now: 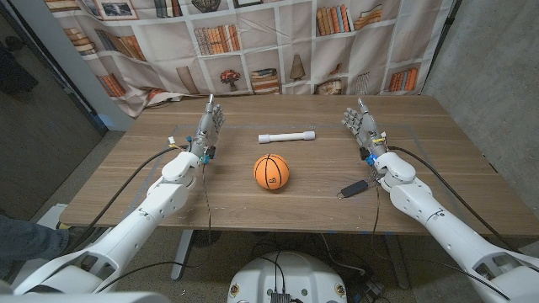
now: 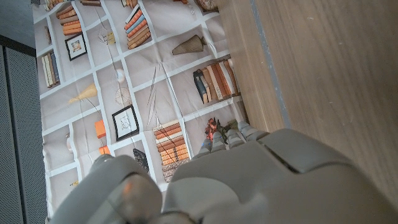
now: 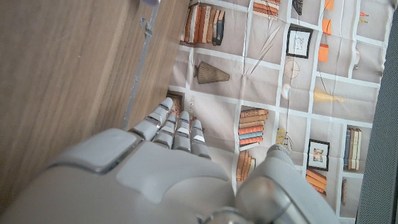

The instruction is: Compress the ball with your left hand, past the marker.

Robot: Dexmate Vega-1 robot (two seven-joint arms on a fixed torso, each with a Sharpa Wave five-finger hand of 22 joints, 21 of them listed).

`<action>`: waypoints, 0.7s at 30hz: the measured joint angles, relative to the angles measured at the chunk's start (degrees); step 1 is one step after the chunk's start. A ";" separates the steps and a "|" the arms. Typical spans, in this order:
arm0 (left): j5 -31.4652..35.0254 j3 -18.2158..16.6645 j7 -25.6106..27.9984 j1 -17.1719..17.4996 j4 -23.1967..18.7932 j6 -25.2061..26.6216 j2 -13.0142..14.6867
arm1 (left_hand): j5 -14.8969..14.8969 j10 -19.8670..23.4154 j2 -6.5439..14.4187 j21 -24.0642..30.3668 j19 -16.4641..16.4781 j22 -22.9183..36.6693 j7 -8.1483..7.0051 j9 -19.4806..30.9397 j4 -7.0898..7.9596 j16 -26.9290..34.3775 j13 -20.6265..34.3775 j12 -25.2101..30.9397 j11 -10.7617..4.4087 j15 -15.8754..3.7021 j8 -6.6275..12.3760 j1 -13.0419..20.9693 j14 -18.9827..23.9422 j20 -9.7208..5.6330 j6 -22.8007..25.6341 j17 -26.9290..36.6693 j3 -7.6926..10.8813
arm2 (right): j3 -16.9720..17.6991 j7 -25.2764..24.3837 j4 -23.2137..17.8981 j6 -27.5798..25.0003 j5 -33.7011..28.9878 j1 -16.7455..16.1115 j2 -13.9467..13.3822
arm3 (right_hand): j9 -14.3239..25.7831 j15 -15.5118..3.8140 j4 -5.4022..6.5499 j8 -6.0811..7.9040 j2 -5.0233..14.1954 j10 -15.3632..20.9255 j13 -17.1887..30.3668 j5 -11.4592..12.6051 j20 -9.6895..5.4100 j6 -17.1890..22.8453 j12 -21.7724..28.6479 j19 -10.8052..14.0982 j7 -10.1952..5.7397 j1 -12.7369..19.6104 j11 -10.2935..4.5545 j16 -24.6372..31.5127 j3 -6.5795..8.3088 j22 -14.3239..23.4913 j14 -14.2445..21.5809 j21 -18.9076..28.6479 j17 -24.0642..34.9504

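A wooden table (image 1: pixel 126 181) w/ plank grain is seen; blue tape lines are marked near its left and right edges. A bookshelf-print backdrop (image 1: pixel 278 42) is hung behind the far edge; grey wall at right, dark panel at left. A person's blue sleeve (image 1: pixel 25 240) is cut by the picture's lower-left edge.

An orange basketball (image 1: pixel 271 171), black seams, is placed at table centre, slightly toward the near edge; a small black mark is printed on it, not readable. Round, so no long axis. A white cylindrical marker (image 1: pixel 286 136) is laid just beyond the ball toward the far edge, long axis parallel to the far edge, apart from the ball. A small black object (image 1: pixel 353 188) is laid near the right arm, toward the near edge.

Left hand (image 1: pixel 208 126) is held empty, fingers extended and apart, well left of the ball. Right hand (image 1: pixel 360 124) likewise empty, fingers extended, toward the right edge.
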 measured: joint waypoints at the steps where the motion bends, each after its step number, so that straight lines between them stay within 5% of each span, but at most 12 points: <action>1: -0.09 -0.13 0.05 0.13 -0.26 0.00 0.12 | 0.00 0.00 0.00 0.00 0.00 0.00 0.00 0.00 0.00 0.00 0.00 0.00 0.00 0.00 0.00 0.00 0.00 0.00 0.00 0.00 0.00 | 0.00 -0.08 -0.16 0.05 0.02 -0.20 0.11 | 0.00 0.00 0.00 0.05 0.00 0.30 0.01 0.00 0.00 0.00 0.00 0.00 0.00 0.00 -0.13 0.00 0.00 0.00 0.00 0.00 0.00; 21: 1.82 -1.18 0.62 3.23 -6.07 -1.72 3.66 | 0.00 5.70 1.98 1.10 5.00 -0.01 0.59 0.27 -1.61 0.44 -0.01 0.98 -0.02 0.05 0.86 4.68 5.46 0.20 4.80 0.00 1.07 | 0.65 -2.89 -4.38 1.09 -0.54 -3.38 -0.42 | -0.01 0.30 0.00 0.05 0.23 0.38 -0.01 0.00 0.09 0.20 0.00 0.71 -0.21 0.23 -0.21 0.00 -0.01 -0.01 0.31 0.00 -0.01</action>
